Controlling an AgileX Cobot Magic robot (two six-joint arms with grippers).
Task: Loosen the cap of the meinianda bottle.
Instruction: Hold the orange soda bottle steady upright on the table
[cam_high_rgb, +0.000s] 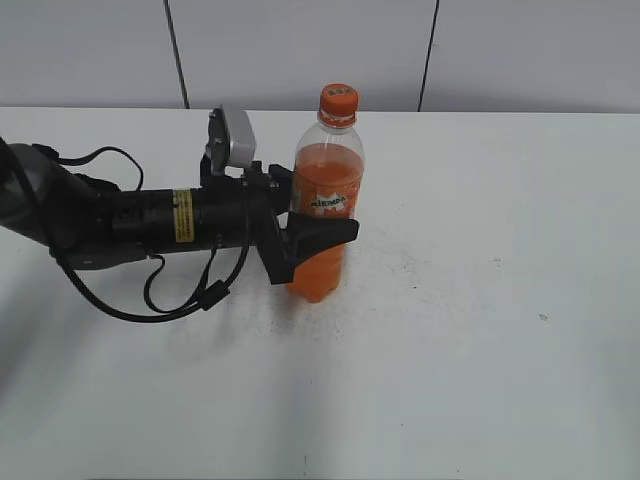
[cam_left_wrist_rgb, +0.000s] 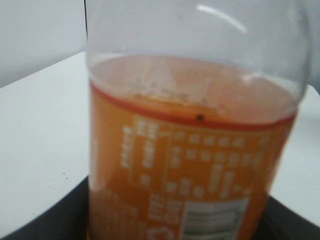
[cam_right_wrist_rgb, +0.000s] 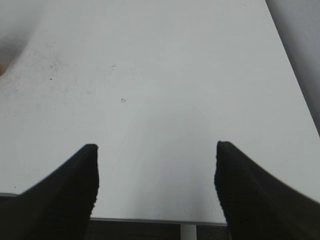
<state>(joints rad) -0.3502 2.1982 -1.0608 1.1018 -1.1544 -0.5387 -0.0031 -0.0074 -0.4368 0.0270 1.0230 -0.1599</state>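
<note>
The meinianda bottle (cam_high_rgb: 326, 200) is held up off the white table (cam_high_rgb: 480, 300), a clear plastic bottle of orange soda with an orange label. Its orange cap (cam_high_rgb: 338, 101) sits on top. My left gripper (cam_high_rgb: 318, 240) reaches in from the left and is shut on the bottle's waist. In the left wrist view the bottle (cam_left_wrist_rgb: 195, 150) fills the frame, with the dark jaws on both sides at the bottom edge. My right gripper (cam_right_wrist_rgb: 156, 170) is open and empty above the table's near edge. It does not show in the exterior view.
The left arm and its black cable (cam_high_rgb: 170, 295) lie across the table's left side. A grey panelled wall (cam_high_rgb: 300, 50) runs behind the table. The table's front edge (cam_right_wrist_rgb: 150, 220) shows under the right gripper.
</note>
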